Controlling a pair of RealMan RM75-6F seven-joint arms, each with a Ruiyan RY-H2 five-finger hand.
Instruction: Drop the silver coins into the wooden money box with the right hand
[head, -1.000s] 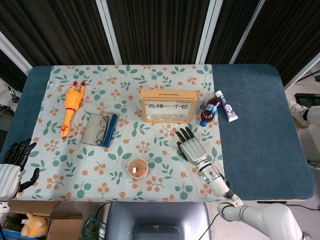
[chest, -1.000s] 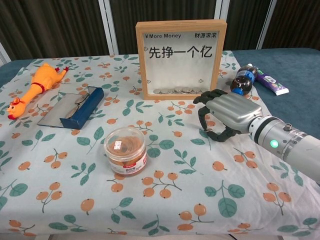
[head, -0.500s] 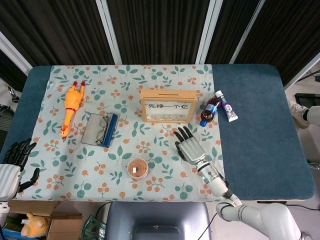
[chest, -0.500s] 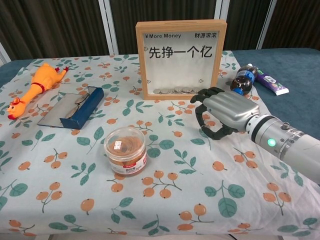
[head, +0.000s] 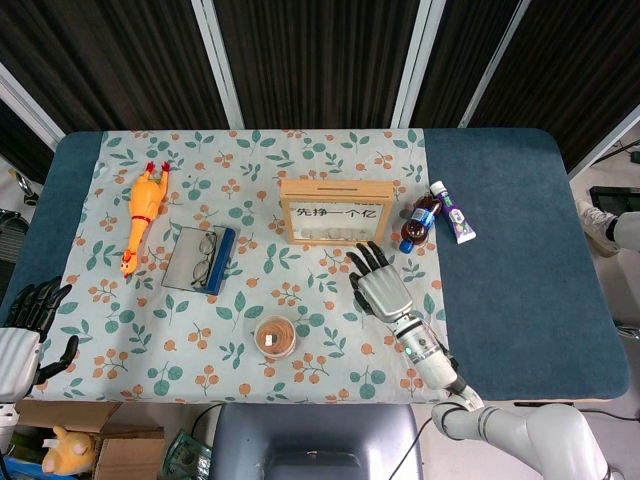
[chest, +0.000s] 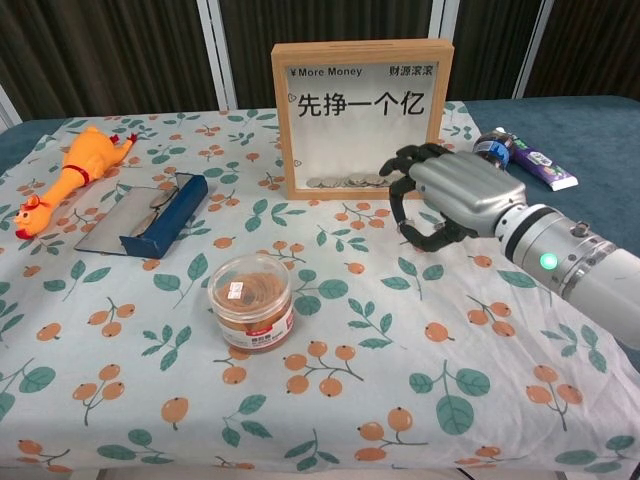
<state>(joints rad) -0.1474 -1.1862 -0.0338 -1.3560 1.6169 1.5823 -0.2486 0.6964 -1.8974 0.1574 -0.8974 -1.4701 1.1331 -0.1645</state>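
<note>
Right hand (chest: 455, 195) palm-down above bench, fingers (chest: 408, 160) spread and curled, holding a coin (near box). Upright wooden-framed money box (chest: 362, 118) faces robot, long axis left-right.

The bench (head: 520, 260) has a dark blue-teal top with rounded corners, and a pale cloth (head: 250, 330) printed with green leaves and orange berries covers its middle and left part, leaving bare strips of blue at both ends. Behind the bench hang dark, pleated curtains (head: 310, 60), crossed by slanting white frame bars (head: 215, 50). Below the bench's left corner a cardboard box (head: 105, 455) sits on the floor with a yellow plush toy (head: 62, 448) beside it. At the near edge, a grey chair back (head: 315, 440) shows. The light is even and soft, with faint shadows.
</note>
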